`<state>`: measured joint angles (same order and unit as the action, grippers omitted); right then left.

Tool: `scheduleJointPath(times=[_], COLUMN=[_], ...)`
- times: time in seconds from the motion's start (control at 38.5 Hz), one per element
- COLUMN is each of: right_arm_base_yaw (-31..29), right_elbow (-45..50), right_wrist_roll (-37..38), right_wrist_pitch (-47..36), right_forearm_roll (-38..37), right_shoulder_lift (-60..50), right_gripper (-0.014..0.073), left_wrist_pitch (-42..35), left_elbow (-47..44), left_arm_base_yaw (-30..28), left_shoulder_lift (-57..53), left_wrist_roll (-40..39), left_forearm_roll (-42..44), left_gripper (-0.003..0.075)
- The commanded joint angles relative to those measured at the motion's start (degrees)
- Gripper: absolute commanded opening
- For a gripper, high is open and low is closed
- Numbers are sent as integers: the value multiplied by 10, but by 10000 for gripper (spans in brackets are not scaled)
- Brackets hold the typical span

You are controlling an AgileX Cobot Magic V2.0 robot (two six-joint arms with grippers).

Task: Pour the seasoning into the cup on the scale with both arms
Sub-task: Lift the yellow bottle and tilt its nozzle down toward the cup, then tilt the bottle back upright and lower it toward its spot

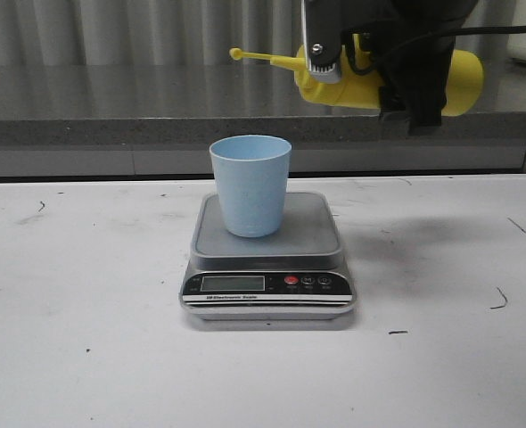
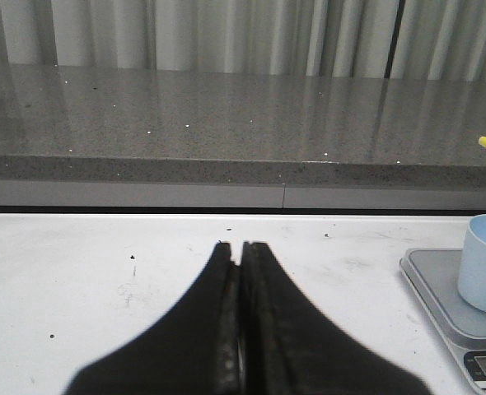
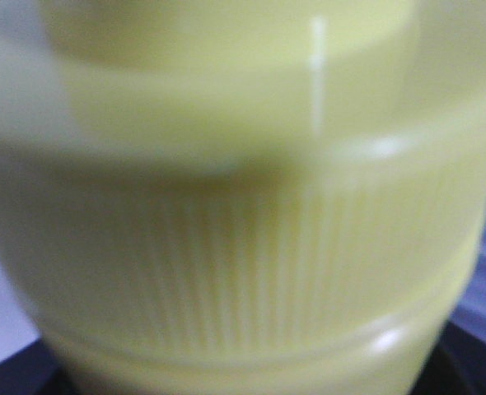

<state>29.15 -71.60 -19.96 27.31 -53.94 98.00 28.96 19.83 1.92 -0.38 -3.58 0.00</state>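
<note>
The pale blue cup (image 1: 250, 185) stands upright on the steel platform of the scale (image 1: 312, 236), mid-table. My right gripper (image 1: 397, 85) is shut on the yellow seasoning bottle (image 1: 459, 82) and holds it about level, high behind and to the right of the cup. Its thin nozzle (image 1: 254, 56) points left, with the tip above the cup's left side. The bottle's ribbed cap (image 3: 226, 247) fills the right wrist view. My left gripper (image 2: 241, 247) is shut and empty, low over the table left of the scale (image 2: 441, 288) and cup (image 2: 483, 263); it is out of the front view.
A grey stone ledge (image 1: 111, 116) runs along the back of the white table (image 1: 85, 357), with curtains behind. The scale's black panel with display and red button (image 1: 291, 280) faces the front.
</note>
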Motion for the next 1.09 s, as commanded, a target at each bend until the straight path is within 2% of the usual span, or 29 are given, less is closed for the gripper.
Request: scheduleJointPath(times=[0.0, 0.18, 0.75, 0.86, 1.06], right_arm_base_yaw=[10, 14, 15, 15, 8], right_elbow=[-23, -23, -23, -23, -31], right_wrist_roll=[-8, -8, 4, 69, 288], right_wrist_pitch=[-17, -14, 11, 10, 6], right_forearm_roll=[-62, -92, -93, -90, -90], right_shoulder_lift=[-29, -21, -19, -19, -25], right_gripper=[328, 328, 328, 328, 328], left_wrist_pitch=[-47, -47, -47, -47, -47], left_elbow=[15, 15, 15, 15, 15], left_arm_base_yaw=[-3, -3, -3, -3, -3], left_shoulder_lift=[-3, -3, -3, -3, -3], left_wrist_roll=[-4, -4, -4, -4, -4], left_forearm_roll=[0, 0, 0, 0, 0], left_gripper=[-20, -20, -20, -20, -20])
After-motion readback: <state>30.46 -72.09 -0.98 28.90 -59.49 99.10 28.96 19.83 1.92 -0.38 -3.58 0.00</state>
